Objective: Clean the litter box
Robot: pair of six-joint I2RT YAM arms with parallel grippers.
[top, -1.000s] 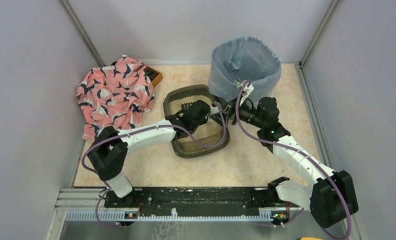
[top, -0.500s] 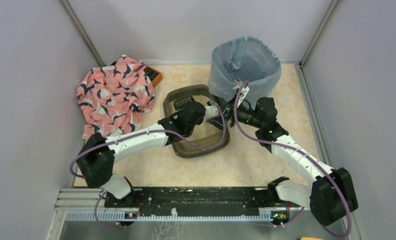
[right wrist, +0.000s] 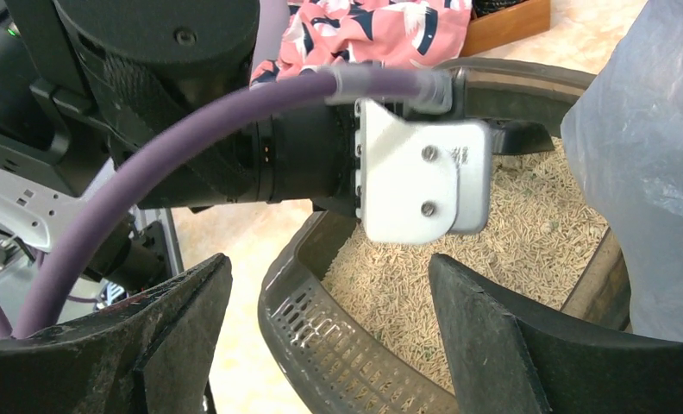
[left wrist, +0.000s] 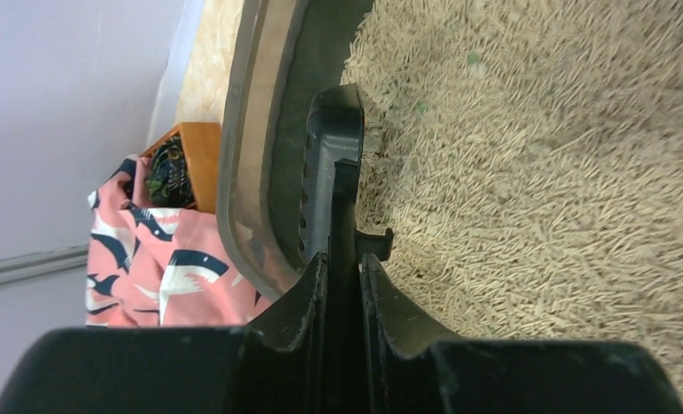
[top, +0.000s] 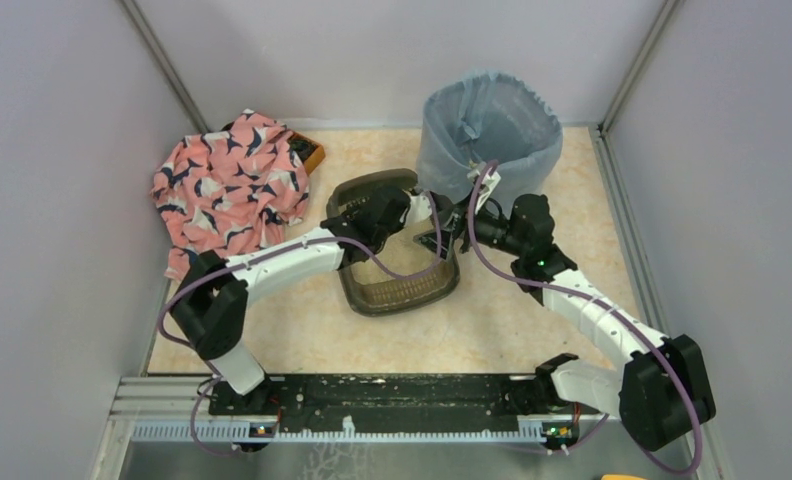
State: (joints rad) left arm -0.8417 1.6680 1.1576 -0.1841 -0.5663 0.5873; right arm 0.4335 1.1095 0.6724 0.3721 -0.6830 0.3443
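The litter box [top: 400,292] is a dark tray of beige granules [left wrist: 536,172] at mid-table. My left gripper [top: 364,210] [left wrist: 342,259] is shut on the handle of the black slotted scoop [left wrist: 329,164]. The scoop lies edge-on along the inside of the tray's far-left wall [left wrist: 245,172], touching the granules. My right gripper [top: 455,232] [right wrist: 329,336] is open and empty at the tray's right side. One of its fingers [right wrist: 148,345] is outside the slotted wall [right wrist: 347,345], the other [right wrist: 493,345] over the granules.
The round bin with a blue-grey bag liner [top: 490,130] [right wrist: 657,155] stands just behind and right of the tray. A pink patterned cloth [top: 232,185] lies at the left with a wooden box [top: 310,152] behind it. Grey walls close in both sides.
My left gripper has drawn the scoop from the middle of the tray toward its far-left wall. The right arm has hardly moved.
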